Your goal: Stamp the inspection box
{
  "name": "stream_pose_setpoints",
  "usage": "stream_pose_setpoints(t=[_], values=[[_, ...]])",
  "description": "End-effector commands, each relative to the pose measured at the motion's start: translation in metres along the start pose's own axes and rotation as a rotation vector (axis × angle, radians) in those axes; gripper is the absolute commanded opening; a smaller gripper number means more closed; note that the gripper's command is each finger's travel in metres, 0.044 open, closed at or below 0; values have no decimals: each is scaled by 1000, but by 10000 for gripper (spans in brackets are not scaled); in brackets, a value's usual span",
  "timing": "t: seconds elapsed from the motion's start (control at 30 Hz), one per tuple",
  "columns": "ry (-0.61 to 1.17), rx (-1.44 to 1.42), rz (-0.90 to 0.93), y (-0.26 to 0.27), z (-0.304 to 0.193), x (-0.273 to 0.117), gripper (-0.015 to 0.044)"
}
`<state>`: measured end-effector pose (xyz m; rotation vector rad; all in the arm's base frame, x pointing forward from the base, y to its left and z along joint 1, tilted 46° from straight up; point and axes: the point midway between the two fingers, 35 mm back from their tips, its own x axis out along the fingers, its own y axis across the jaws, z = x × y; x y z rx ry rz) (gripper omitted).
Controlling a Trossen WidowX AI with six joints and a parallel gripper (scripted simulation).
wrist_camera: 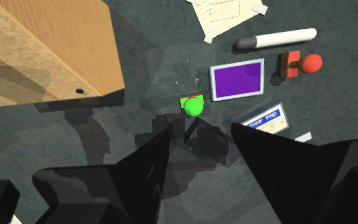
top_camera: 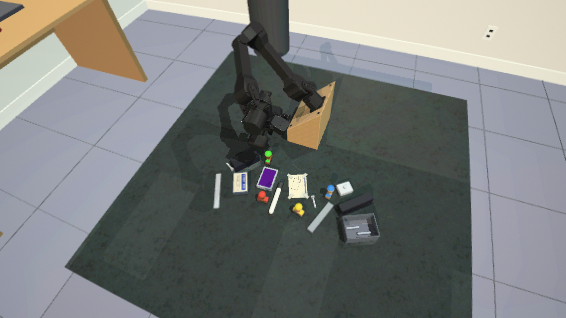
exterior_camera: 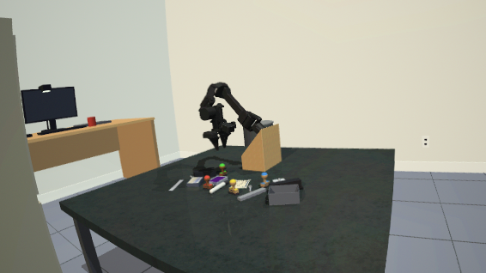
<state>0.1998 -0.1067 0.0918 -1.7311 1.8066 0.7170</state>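
Observation:
My gripper [exterior_camera: 221, 148] [wrist_camera: 199, 131] is open and empty, raised above the bench behind the green-knobbed stamp. That green stamp [top_camera: 268, 157] [exterior_camera: 222, 168] [wrist_camera: 193, 105] stands upright on the bench, beside the purple ink pad [top_camera: 267, 178] [exterior_camera: 218, 179] [wrist_camera: 237, 80]. The card [top_camera: 297, 186] [exterior_camera: 242, 184] [wrist_camera: 220, 22] lies taped down, with dark lines on it; whether its box holds a print cannot be told. A red stamp [top_camera: 262, 196] [exterior_camera: 207, 181] [wrist_camera: 311, 64], a yellow stamp [top_camera: 298, 209] [exterior_camera: 233, 186] and a blue stamp [top_camera: 330, 191] [exterior_camera: 264, 179] stand apart. No stamp's lettering is readable.
A wooden block [top_camera: 308, 131] [exterior_camera: 271, 149] [wrist_camera: 100, 45] stands near the arm. A white marker [top_camera: 275, 200] [wrist_camera: 287, 38] lies between pad and card. The labelled pad lid [top_camera: 240, 182] [wrist_camera: 265, 120] lies beside the pad. A grey bin [top_camera: 361, 229] [exterior_camera: 283, 196] stands at the right.

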Motion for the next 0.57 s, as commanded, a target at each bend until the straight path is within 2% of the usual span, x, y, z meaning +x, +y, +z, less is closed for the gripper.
stream_pose_setpoints(t=[0.0, 0.53], values=[[6, 5, -4, 0, -2, -2, 268], [1, 2, -4, 0, -1, -2, 268]])
